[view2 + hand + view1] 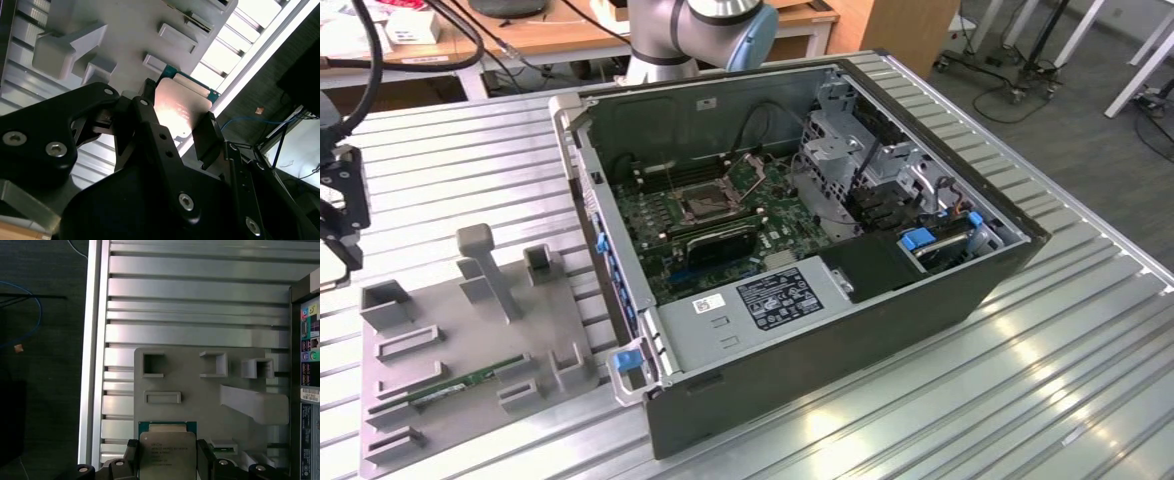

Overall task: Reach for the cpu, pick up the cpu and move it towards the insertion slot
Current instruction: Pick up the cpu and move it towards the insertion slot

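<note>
Metal glints between two black fingers (207, 134): the claw (167, 461) is clamped on the one cpu (167, 452), one finger on each of two opposite edges. Both wrist views look straight at that grip. In the second wrist view the cpu's pale face catches the light, and a green rim shows along one edge.

The first wrist view adds the grey tray (200, 405) below the chip. It has three square open pockets in a row and one flat rectangular frame, and it lies on the ribbed metal counter (190, 290).

The exterior view gives the wider scene. One open computer case (921, 330) stands on the counter. Inside it, on the green board, is the one insertion slot (703, 198), metal-framed with a dark centre. The tray sits just beside the case on the exterior view's left and carries one green memory stick (460, 385) towards its near end. The claw hangs at that view's left edge, so the cpu is by the tray, well apart from the slot.
</note>
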Available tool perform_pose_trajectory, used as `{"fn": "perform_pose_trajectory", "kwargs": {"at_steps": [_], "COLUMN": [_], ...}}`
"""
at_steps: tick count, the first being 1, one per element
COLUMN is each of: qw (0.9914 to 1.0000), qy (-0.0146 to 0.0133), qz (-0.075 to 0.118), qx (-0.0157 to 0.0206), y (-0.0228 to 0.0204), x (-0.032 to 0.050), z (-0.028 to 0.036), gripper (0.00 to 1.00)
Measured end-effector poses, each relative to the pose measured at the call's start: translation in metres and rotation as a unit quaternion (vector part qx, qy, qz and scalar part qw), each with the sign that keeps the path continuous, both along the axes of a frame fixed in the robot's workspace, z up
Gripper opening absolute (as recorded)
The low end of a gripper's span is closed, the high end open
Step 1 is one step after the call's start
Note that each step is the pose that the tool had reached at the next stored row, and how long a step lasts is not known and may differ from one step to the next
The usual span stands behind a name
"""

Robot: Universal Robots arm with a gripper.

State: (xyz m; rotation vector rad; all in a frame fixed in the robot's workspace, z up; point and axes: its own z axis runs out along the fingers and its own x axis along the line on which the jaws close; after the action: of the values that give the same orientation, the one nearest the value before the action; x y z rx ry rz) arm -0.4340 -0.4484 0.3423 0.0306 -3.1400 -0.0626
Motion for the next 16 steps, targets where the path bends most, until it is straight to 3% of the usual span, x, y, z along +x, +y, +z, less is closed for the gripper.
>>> {"fn": "perform_pose_trajectory", "kwargs": {"at_steps": [8, 16], "qw": [1.00000, 1.00000], "qy": [0.0000, 0.0000], "qz": [0.000, 0.000], "qx": [0.0000, 0.0000], "y": [0.0000, 0.0000], "x": [0.0000, 0.0017], "z": [0.0089, 0.0102], "gripper": [0.54, 0.54]}}
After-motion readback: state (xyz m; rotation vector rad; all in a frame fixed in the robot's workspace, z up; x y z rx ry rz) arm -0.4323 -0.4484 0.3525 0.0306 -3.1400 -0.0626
